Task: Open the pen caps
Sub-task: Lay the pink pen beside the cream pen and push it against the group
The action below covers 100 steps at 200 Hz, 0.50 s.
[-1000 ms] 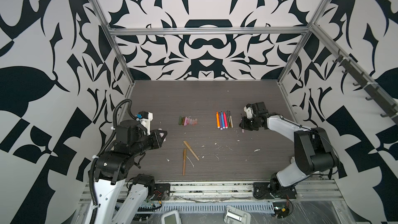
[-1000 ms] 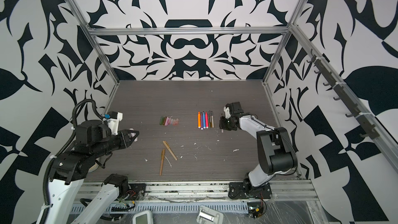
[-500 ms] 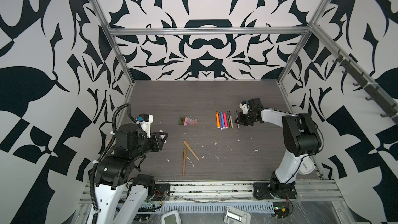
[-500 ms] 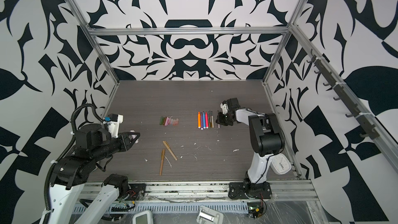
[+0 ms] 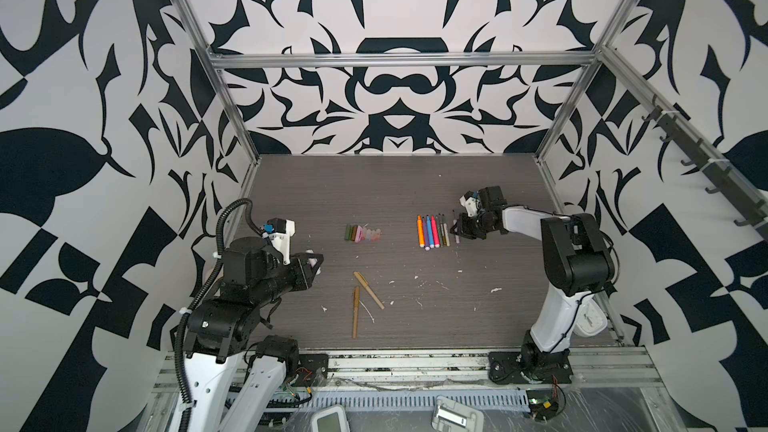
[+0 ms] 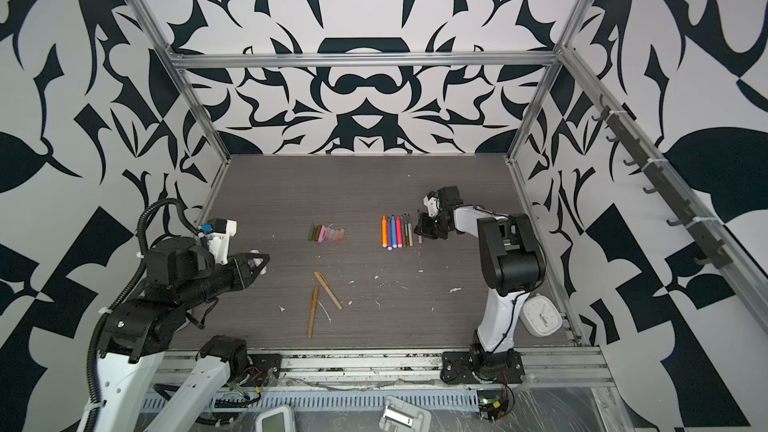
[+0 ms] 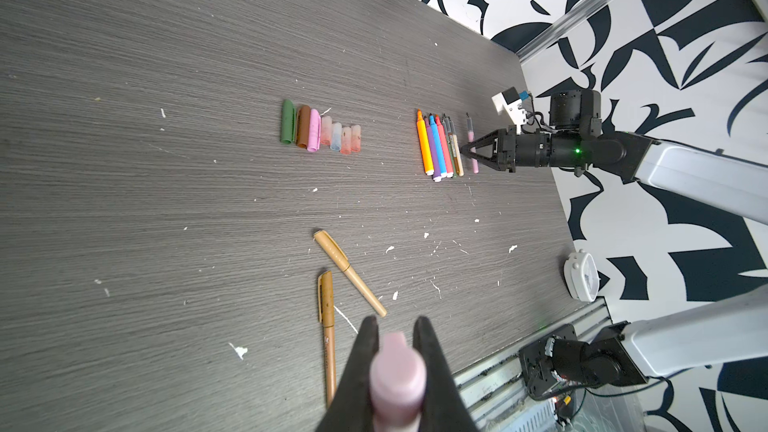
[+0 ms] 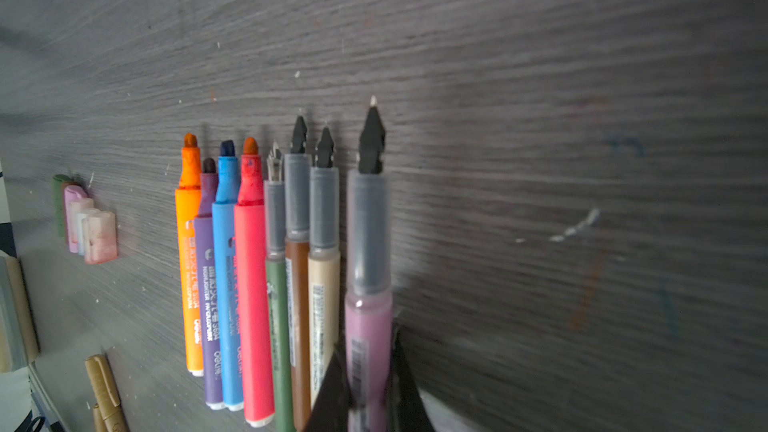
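Note:
My left gripper (image 7: 395,324) is shut on a pale pink pen cap (image 7: 397,367) and hovers over the table's front left (image 5: 313,261). My right gripper (image 8: 365,351) is shut on an uncapped pale pink pen (image 8: 368,284). It holds this pen low, just right of a row of several uncapped pens (image 5: 432,231) (image 8: 249,263). Several loose pen caps (image 5: 362,233) (image 7: 320,132) lie side by side at mid table. Two tan pens, one (image 5: 368,290) slanted and one (image 5: 355,311) upright in the picture, lie capped near the front.
A white clock (image 5: 590,317) leans at the front right by the right arm's base. White scraps (image 5: 424,284) litter the grey wood-grain table. Patterned walls and an aluminium frame (image 5: 399,61) enclose the table on three sides.
My right gripper has carried the pink pen leftward to the right end of the pen row, and its elbow has swung up. The left arm has hardly moved.

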Each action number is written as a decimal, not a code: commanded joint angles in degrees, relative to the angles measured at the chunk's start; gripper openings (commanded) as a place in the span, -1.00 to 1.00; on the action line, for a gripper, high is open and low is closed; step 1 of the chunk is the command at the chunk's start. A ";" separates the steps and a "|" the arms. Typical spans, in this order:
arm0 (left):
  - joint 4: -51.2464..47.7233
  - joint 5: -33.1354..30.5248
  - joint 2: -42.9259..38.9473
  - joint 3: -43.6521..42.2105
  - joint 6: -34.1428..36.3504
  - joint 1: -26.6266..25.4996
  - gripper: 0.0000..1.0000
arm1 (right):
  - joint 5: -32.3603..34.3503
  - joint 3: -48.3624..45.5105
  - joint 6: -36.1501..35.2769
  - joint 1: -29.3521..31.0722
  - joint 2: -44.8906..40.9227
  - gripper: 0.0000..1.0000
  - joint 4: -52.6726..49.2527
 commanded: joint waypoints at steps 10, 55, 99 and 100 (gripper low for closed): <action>-0.33 0.24 0.58 -0.92 0.67 0.50 -1.00 | -0.47 -0.19 0.08 -0.03 -1.98 -0.87 0.41; -0.29 0.23 0.93 -0.90 0.67 0.68 -1.00 | 0.04 -0.41 0.12 0.03 -2.62 -0.86 0.17; -0.29 0.28 0.88 -0.89 0.67 0.77 -1.00 | -0.23 -1.23 0.60 -0.02 -2.82 -0.86 0.48; -0.29 0.26 0.86 -0.89 0.67 0.77 -1.00 | -0.23 -1.26 0.60 -0.03 -2.84 -0.86 0.50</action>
